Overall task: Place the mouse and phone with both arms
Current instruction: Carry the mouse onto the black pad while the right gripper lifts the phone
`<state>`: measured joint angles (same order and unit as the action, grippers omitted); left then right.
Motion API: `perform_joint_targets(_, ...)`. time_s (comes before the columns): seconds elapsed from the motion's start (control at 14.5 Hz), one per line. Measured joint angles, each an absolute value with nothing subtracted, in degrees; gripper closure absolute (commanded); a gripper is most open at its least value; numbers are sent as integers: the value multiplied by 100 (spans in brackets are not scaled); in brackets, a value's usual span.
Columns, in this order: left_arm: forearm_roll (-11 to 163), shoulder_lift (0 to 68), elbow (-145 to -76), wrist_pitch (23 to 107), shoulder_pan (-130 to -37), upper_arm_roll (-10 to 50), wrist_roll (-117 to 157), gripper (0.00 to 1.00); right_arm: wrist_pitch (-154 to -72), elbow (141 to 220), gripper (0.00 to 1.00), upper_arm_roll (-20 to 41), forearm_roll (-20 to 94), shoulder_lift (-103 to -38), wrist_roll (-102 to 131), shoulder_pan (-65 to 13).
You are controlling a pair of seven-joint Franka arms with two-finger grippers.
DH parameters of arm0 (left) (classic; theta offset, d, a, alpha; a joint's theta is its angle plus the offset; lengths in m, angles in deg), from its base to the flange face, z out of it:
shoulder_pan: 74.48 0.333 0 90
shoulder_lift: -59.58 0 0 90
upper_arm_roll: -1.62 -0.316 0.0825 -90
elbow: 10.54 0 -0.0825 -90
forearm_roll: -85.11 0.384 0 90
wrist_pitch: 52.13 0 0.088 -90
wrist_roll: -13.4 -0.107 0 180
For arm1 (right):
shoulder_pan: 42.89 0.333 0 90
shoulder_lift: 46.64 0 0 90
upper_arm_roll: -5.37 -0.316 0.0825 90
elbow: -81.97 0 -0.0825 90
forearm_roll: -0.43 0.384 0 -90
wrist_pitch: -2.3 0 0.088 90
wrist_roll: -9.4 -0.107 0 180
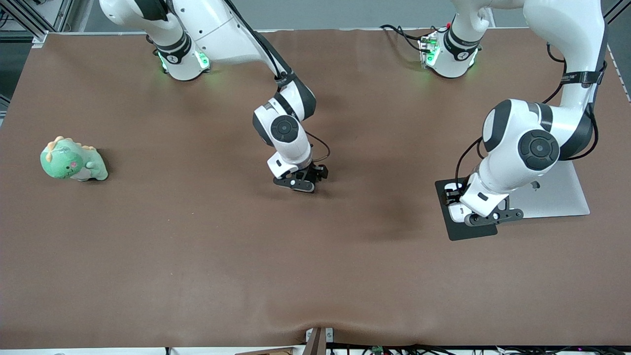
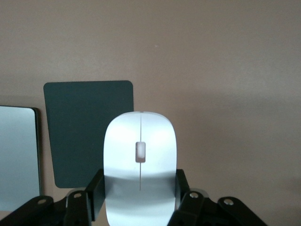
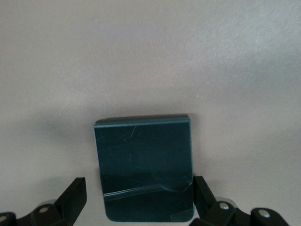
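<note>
Two grips are at different stages, I judge. My left gripper has its fingers closed on the mouse, held over the black pad beside the silver slab at the left arm's end of the table. My right gripper stands wide open, fingers either side of the phone lying mid-table. Next I'd close on the phone and lower the mouse gently.

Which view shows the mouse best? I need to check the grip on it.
The left wrist view: the mouse fills the frame between the left gripper fingers. In the front view only white slivers show under the left arm. The right wrist view shows none of it.
</note>
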<state>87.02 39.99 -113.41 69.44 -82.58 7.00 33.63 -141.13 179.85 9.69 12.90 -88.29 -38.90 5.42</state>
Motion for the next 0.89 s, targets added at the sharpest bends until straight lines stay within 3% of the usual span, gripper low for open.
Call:
perform_joint_targets(0.14, 8702, 3907, -11399, 6948, -8132, 697, 3281, 100, -14123, 17959, 0, 970, 1236, -8881, -3886, 553)
perform_joint_targets(0.21, 8703, 3825, -11425, 6982, -8057, 696, 3206, 100, -14123, 17949, 15, 974, 1172, -8895, -3886, 553)
perform_joint_targets(0.28, 8705, 3722, -11446, 7076, -7962, 694, 3118, 100, -14123, 17942, 55, 979, 1114, -8899, -3884, 553)
perform_joint_targets(0.41, 8705, 3490, -11519, 7381, -7769, 693, 2896, 100, -14064, 17910, 86, 1000, 1043, -8890, -3883, 553)
perform_joint_targets(0.48, 8705, 3381, -11594, 7579, -7719, 693, 2836, 100, -14033, 17881, 95, 1000, 1042, -8873, -3880, 553)
perform_joint_targets(0.55, 8705, 3288, -11688, 7773, -7697, 693, 2821, 100, -14030, 17861, 100, 1005, 1042, -8883, -3873, 552)
perform_joint_targets(0.89, 8705, 3131, -12364, 8724, -7658, 692, 2821, 100, -13432, 17743, 100, 1082, 1042, -8843, -3869, 410)
